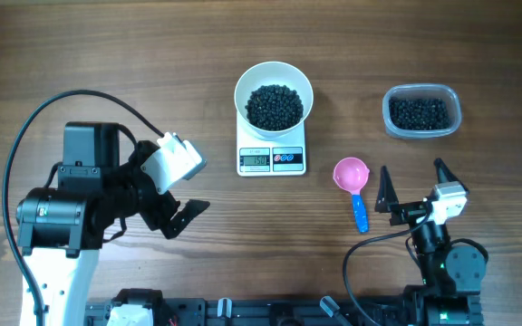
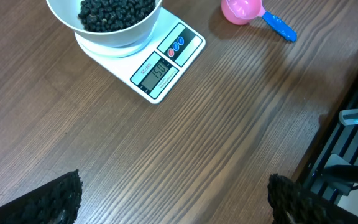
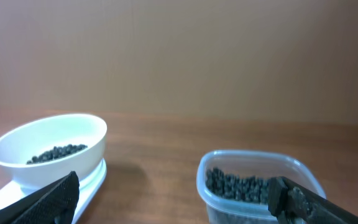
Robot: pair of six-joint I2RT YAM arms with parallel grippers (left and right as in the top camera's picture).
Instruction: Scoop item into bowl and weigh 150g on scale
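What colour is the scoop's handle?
The scoop has a blue handle; the overhead view shows it best.

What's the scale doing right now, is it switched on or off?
On. The scale shows dark digits on its grey display in the left wrist view, with the bowl of beads resting on it.

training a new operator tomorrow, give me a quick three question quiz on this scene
1. True or false: the right gripper holds the pink scoop.
2. The white bowl sits: A on the scale; B beside the scale; C inside the clear tub.
3. Which containers hold black beads?
Key: 1 false: the gripper is open and the scoop lies free. 2 A. 3 the bowl and the tub.
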